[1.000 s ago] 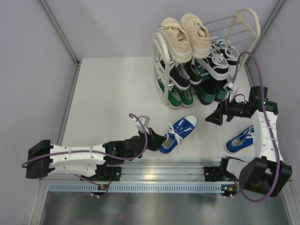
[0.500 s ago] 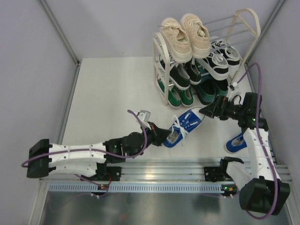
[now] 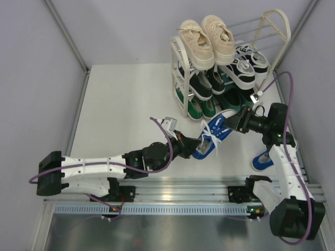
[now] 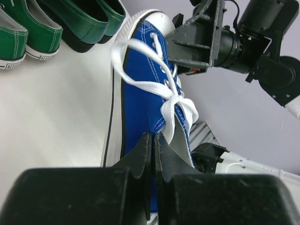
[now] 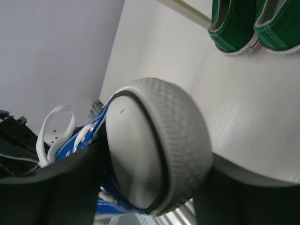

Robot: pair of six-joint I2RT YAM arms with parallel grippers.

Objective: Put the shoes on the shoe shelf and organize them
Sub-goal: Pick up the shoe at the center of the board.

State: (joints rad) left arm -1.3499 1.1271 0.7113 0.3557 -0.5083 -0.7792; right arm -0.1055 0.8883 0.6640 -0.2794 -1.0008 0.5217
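2 arms on 1 blue shoe (image 3: 212, 135)
Up close, the left gripper (image 4: 152, 138) is clamped on its heel end, and it's been carried closer to the shelf (image 3: 184, 107). The right gripper (image 3: 236, 122) has moved in around the toe, can't tell if it's squeezing. Looks like a handoff.

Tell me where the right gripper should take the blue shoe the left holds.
The rubber toe cap, from the toe end, a finger on each side. The left gripper pinches the heel collar of the blue shoe and laces cover the middle, so the rounded toe is the free end, facing the right gripper.
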